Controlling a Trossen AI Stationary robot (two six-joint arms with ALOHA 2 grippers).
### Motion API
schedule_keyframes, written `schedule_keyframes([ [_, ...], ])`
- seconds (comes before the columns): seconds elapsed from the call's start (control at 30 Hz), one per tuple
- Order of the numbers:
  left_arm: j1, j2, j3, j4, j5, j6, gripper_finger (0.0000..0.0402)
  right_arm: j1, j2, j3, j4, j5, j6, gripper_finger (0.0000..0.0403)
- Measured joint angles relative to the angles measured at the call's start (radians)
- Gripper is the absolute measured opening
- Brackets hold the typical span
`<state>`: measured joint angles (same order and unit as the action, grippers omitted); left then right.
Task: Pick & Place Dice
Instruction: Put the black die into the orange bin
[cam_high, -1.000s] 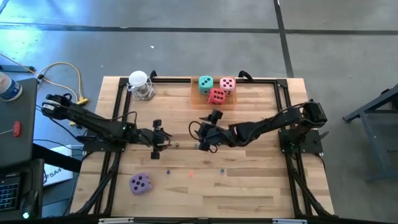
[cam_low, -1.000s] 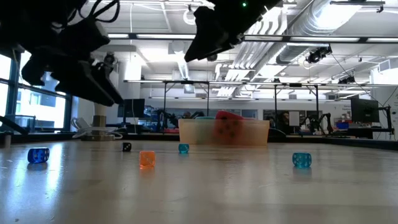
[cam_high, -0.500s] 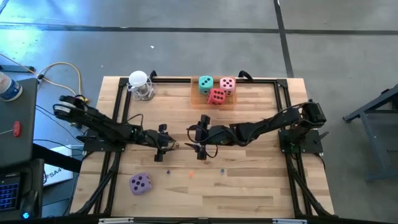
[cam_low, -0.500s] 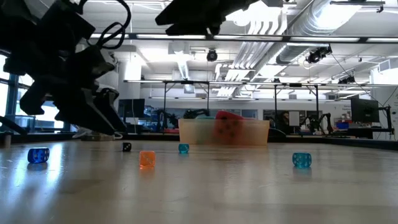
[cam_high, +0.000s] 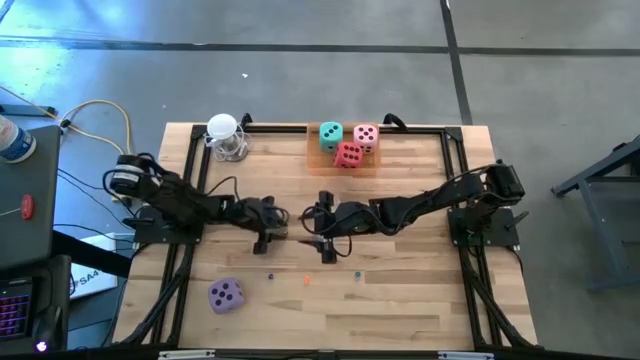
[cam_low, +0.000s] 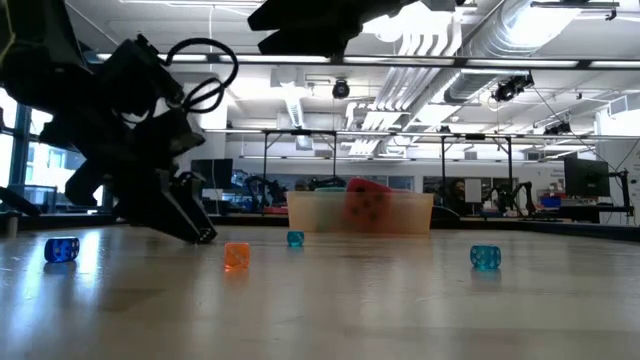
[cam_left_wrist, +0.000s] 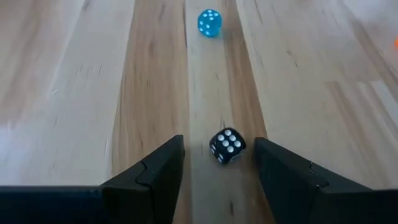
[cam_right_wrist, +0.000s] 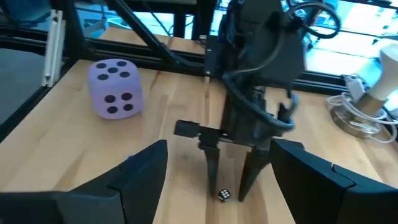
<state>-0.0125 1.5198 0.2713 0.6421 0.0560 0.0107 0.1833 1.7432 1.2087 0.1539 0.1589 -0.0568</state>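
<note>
The purple die (cam_high: 225, 294) rests flat on the table near its near-left corner, also seen in the right wrist view (cam_right_wrist: 114, 87). The teal die (cam_high: 331, 133), pink die (cam_high: 366, 136) and red die (cam_high: 348, 154) sit in a shallow tray (cam_high: 318, 160) at the far edge. My left gripper (cam_left_wrist: 219, 140) is open and low over the table's middle (cam_high: 278, 234), its fingers standing either side of a tiny black die (cam_left_wrist: 227, 145) without touching it. My right gripper (cam_high: 322, 238) is open, raised just right of it.
Tiny dice lie scattered on the near half of the table: blue (cam_low: 62, 249), orange (cam_low: 236, 256), light blue (cam_low: 295, 239) and teal (cam_low: 485, 257). A white object on a wire stand (cam_high: 226, 137) stands at the far left. The two grippers face each other closely.
My left gripper has moved toward the table's right edge and come down to the tabletop, so that the tiny black die now sits between its fingers. My right gripper has shifted slightly toward the left and near edges and risen. The large dice have not moved.
</note>
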Motion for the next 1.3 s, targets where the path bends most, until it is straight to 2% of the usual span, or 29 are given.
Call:
schedule_keyframes([
  [0.27, -0.005, 0.03, 0.002, 0.029, 0.002, 0.043, 0.0177, 0.0, 0.0, 0.0, 0.0, -0.01, -0.016, 0.0275],
  [0.53, -0.013, 0.031, 0.002, 0.028, -0.001, 0.052, 0.0086, 0.0, 0.0, 0.0, 0.0, -0.01, -0.019, 0.0275],
  [0.63, -0.013, 0.03, 0.002, 0.024, -0.002, 0.044, 0.0065, 0.0, 0.0, 0.0, 0.0, -0.01, -0.019, 0.0275],
  [0.87, -0.012, 0.024, 0.001, 0.033, -0.007, 0.067, 0.0063, 0.0, 0.0, 0.0, -0.005, -0.01, -0.019, 0.0275],
  [0.93, -0.01, 0.004, 0.005, 0.028, -0.041, 0.069, 0.0063, 0.003, 0.0, 0.0, -0.017, -0.005, -0.019, 0.0275],
  [1.03, -0.008, -0.053, 0.023, 0.045, -0.145, 0.057, 0.0063, 0.02, -0.007, 0.0, -0.037, 0.041, -0.021, 0.0275],
  [1.13, -0.007, -0.124, 0.032, 0.04, -0.248, 0.118, 0.0063, 0.045, -0.009, 0.0, -0.054, 0.117, -0.049, 0.0275],
  [1.3, 0.056, -0.249, 0.088, 0.006, -0.202, 0.213, 0.0063, 0.087, -0.009, 0.0, -0.063, 0.284, -0.083, 0.0275],
])
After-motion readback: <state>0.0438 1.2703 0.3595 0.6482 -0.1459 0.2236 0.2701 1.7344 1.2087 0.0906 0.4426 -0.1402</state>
